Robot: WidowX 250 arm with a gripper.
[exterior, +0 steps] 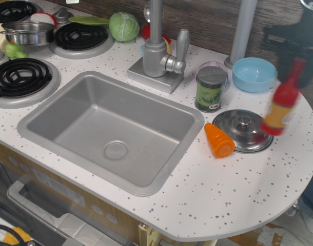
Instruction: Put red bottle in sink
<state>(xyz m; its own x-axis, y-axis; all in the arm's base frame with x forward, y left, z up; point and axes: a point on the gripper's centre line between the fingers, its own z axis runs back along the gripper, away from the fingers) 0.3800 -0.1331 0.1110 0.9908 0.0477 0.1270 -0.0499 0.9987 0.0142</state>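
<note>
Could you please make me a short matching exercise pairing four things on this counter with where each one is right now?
Things:
1. red bottle
2. toy carrot
3. green-labelled can
4. blue bowl

Places:
A. lying between the sink and the round lid
B. tilted, hanging below the hand
C. at the back, near the grey post
D. upright, beside the faucet base

Pairs: 1-B, 2-A, 3-D, 4-C
</note>
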